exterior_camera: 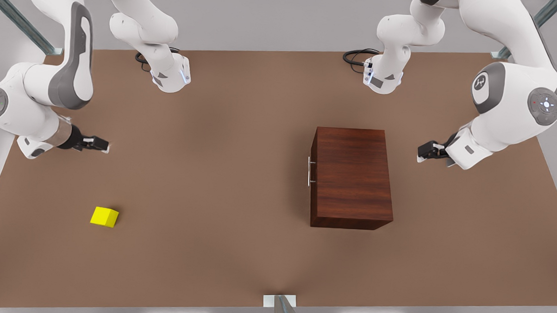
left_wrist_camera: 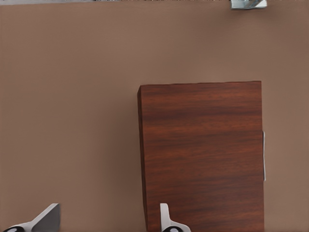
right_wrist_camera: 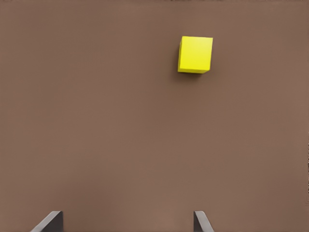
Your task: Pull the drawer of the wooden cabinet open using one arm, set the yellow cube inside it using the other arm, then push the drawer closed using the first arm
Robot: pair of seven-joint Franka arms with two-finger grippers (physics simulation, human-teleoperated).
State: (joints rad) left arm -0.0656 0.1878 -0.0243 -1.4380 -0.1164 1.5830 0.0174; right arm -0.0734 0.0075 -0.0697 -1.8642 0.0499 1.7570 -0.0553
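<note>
From my station I saw the wooden cabinet [exterior_camera: 352, 177] standing on the brown table [exterior_camera: 223, 140], toward the front view's right of centre, with the drawer [exterior_camera: 313, 171] fully closed, its front panel flush with the cabinet's face and its thin silver handle [exterior_camera: 309, 171] turned toward the front view's left. The yellow cube [exterior_camera: 104, 216] sat alone on the table well apart from the cabinet, near the front view's lower left. The left gripper [exterior_camera: 421, 153] hung above the table on the front view's right, just beside the cabinet's back side and not touching it; in the left wrist view its two pale fingers [left_wrist_camera: 47, 217] stood spread apart with nothing between them, and the cabinet [left_wrist_camera: 203, 154] lay ahead of them with the handle [left_wrist_camera: 263, 155] on its far face. The right gripper [exterior_camera: 104, 144] hung on the front view's left, above bare table and near the cube but clear of it; in the right wrist view its dark fingertips [right_wrist_camera: 50, 221] were likewise wide apart and empty, with the cube [right_wrist_camera: 195, 54] resting on the table some way ahead of them. Neither arm touched anything, and both were waiting.
</note>
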